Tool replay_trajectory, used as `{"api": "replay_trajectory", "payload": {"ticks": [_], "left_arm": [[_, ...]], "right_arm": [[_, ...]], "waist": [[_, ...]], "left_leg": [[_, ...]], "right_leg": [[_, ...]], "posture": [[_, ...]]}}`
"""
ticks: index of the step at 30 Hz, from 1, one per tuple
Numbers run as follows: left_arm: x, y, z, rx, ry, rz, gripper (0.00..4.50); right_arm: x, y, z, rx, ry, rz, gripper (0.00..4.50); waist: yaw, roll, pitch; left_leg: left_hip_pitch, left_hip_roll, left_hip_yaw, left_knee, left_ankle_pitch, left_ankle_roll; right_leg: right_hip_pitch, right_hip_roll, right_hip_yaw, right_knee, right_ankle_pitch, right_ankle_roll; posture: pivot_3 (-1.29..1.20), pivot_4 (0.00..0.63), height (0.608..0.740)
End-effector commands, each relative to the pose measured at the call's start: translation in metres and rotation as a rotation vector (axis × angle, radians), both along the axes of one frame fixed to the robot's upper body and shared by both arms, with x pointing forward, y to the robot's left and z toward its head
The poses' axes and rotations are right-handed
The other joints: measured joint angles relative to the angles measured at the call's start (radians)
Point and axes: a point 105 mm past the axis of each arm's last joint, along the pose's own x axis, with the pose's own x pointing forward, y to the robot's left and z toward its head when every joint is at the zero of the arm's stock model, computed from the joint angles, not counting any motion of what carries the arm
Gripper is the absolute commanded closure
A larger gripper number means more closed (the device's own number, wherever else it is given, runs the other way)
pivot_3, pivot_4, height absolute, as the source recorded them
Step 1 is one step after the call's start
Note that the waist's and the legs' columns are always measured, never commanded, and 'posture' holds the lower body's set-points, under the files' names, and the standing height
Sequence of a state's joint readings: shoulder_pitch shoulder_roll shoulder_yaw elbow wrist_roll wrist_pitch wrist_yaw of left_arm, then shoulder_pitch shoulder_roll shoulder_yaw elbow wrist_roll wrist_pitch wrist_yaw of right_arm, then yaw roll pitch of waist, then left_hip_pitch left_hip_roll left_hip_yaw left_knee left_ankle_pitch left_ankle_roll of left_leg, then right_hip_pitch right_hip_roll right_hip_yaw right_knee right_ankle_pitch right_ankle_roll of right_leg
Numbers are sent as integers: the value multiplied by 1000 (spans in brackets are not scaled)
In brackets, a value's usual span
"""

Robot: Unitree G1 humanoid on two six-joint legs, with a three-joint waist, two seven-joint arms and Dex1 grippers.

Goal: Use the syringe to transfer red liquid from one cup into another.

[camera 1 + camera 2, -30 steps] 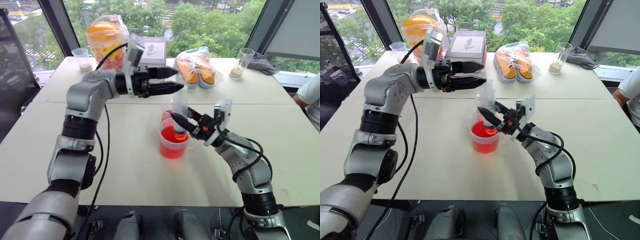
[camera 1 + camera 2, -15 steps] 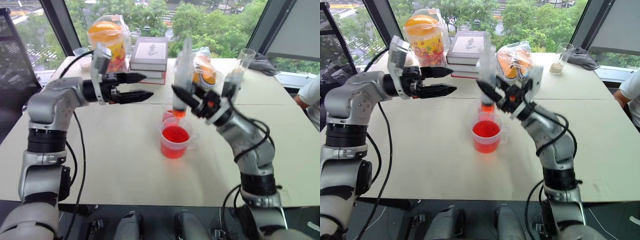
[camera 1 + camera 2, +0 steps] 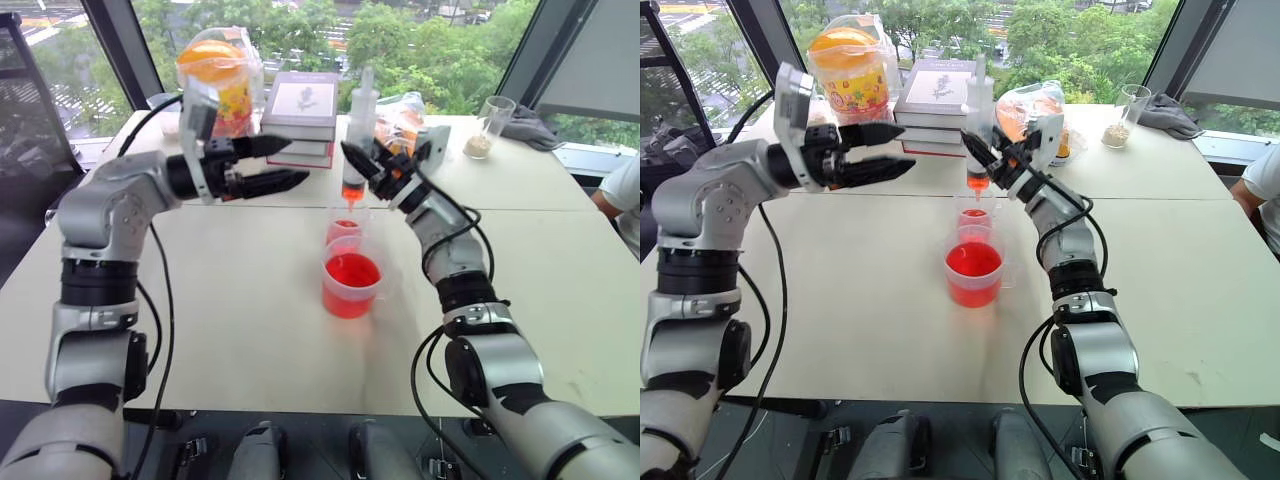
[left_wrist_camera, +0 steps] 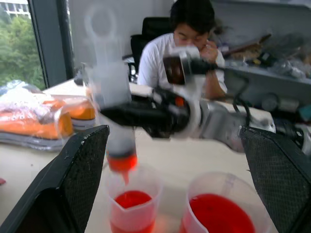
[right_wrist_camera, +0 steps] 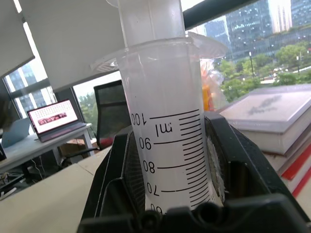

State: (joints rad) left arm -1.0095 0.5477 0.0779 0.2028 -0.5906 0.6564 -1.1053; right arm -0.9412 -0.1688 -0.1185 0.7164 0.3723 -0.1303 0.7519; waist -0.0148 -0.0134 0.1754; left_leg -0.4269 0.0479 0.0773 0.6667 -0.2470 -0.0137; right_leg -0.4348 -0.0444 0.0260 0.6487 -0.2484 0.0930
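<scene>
The left gripper (image 3: 290,163) hangs open and empty over the table (image 3: 200,300), fingers pointing toward the syringe and well apart from it. To its right, the right gripper (image 3: 362,170) is clamped on the syringe (image 3: 357,140), which stands upright with its orange-red tip just above the small cup (image 3: 343,226). The big cup (image 3: 351,283) sits just in front of the small one, close beside it, and is well filled with red liquid (image 3: 351,270); the small cup holds a good amount too.

By this look, the draw from the big cup is done and the syringe is placed for emptying; pressing the plunger is what remains, and the open left gripper seems the likely one to do it.

How much liquid the barrel carries is hard to tell: red shows only near the tip, and the plunger's position is blurred. Whether the cups touch cannot be made out.
</scene>
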Motion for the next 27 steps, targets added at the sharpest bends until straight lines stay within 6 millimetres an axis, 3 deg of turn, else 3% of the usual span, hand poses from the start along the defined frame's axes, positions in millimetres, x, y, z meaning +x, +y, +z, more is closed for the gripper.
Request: {"api": "replay_trajectory", "payload": {"ticks": [1,6,14,24,27], "left_arm": [[4,-14,18,-1,-81,-24,102],[19,-38,25,-12,-98,-65,102],[37,-57,24,0,-110,-79,102],[45,-83,15,13,-83,-121,102],[44,-88,14,5,-71,-140,818]], "right_arm": [[-4,-1,11,0,-77,-9,3147],[-6,-1,10,-10,-85,-12,3147],[-9,2,8,-23,-92,0,3147],[-13,6,11,-32,-103,15,3147],[-14,7,11,-33,-103,17,3147]], "waist": [[-1,0,0],[-7,0,0],[-7,0,0],[-6,0,0],[-6,0,0]], "left_leg": [[0,0,0,0,0,0],[1,0,0,0,0,0],[1,0,0,-1,0,0],[0,0,0,-1,0,0],[0,0,0,-1,0,0]], "right_leg": [[0,0,0,0,0,0],[0,1,0,1,0,0],[0,1,0,1,0,0],[0,1,0,0,0,0],[0,1,0,0,0,0]], "posture": [[0,150,740],[0,150,740],[0,150,740],[0,150,740],[0,150,740]]}}
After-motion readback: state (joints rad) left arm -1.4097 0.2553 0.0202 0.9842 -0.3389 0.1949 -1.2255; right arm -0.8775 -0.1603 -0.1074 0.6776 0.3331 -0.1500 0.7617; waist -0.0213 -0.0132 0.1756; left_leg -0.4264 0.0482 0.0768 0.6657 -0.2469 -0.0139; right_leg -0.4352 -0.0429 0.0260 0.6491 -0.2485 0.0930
